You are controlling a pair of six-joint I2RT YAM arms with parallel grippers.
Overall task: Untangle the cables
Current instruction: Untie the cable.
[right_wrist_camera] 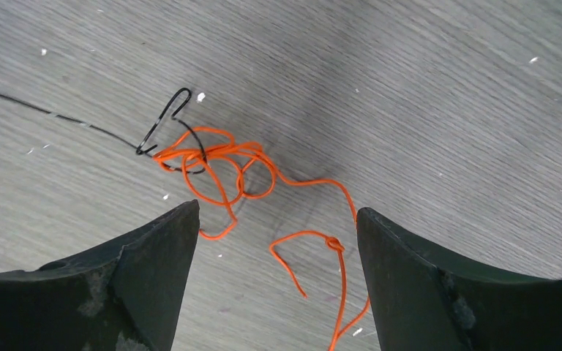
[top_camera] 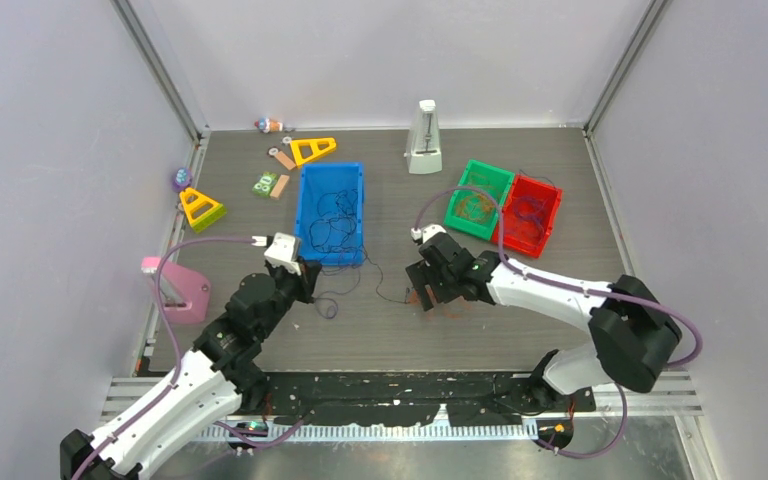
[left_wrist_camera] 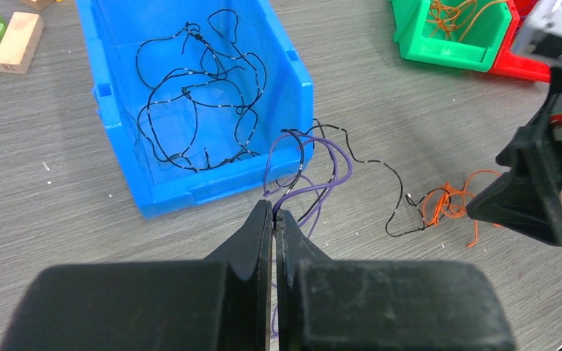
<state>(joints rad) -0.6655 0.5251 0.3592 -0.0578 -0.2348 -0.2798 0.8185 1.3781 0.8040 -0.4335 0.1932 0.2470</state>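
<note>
Cables [left_wrist_camera: 315, 175] half sorted at best: left gripper [left_wrist_camera: 273, 216] clamped on purple strand [left_wrist_camera: 335, 172], right gripper [right_wrist_camera: 278, 241] spread wide over orange knot [right_wrist_camera: 219, 164] snagging black wire [left_wrist_camera: 369, 164].

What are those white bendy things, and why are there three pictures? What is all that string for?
The white bendy things are two robot arms, each ending in a two-finger pincer. One picture looks down from above. The other two come from small cameras on each wrist, so you see the pincer's own fingers.

The "string" is thin cables tangled together. The left gripper is shut on a purple cable beside the blue bin, which holds black cables. The right gripper is open above an orange cable lying on the table; it holds nothing. A black cable hooks into the orange one. Farther back sit a green bin and a red bin.
</note>
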